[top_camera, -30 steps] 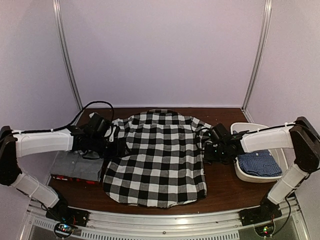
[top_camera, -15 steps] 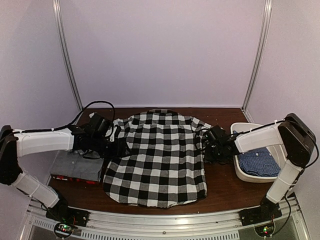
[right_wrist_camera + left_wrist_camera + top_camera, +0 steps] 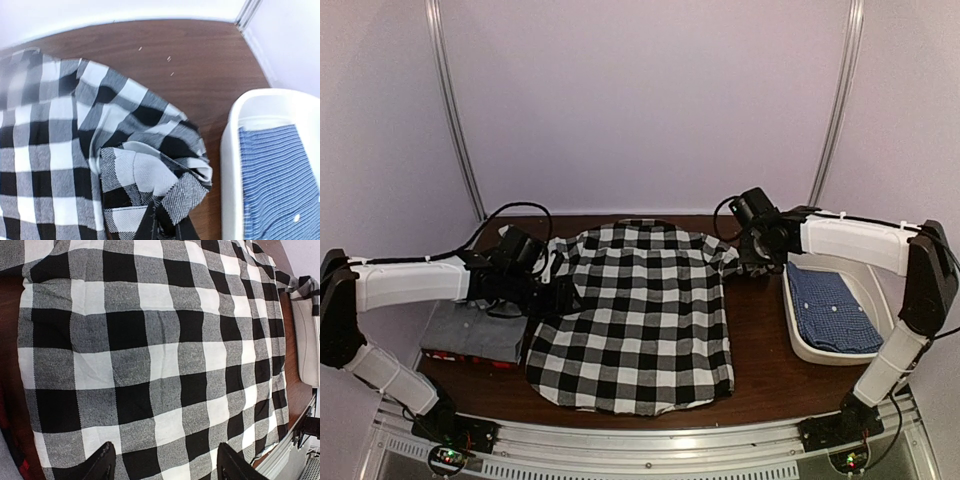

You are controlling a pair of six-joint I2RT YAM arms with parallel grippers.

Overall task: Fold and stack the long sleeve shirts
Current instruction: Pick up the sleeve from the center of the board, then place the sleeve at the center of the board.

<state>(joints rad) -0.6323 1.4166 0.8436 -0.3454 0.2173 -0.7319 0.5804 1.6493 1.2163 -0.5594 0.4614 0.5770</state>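
— What has moved?
— The right hand [image 3: 750,260] has swung away from the white tub [image 3: 820,354] at 3 o'clock of the black-and-white check shirt [image 3: 635,310]. It is now at the shirt's 2 o'clock corner, and its fingers have clenched.
— Clenched on what?
— On the shirt's bunched sleeve [image 3: 150,175]; the wrist view shows the cloth pinched between them.
— And the left hand [image 3: 555,295]?
— Released, fingers wide apart over the shirt's 9 o'clock edge.
— Where do the shirts lie?
— The check one is spread flat mid-counter [image 3: 760,350], collar toward 12 o'clock. At its 8 o'clock a folded grey shirt [image 3: 470,328] sits on a red-black shirt [image 3: 460,356]. The blue shirt [image 3: 830,308] lies in the tub.
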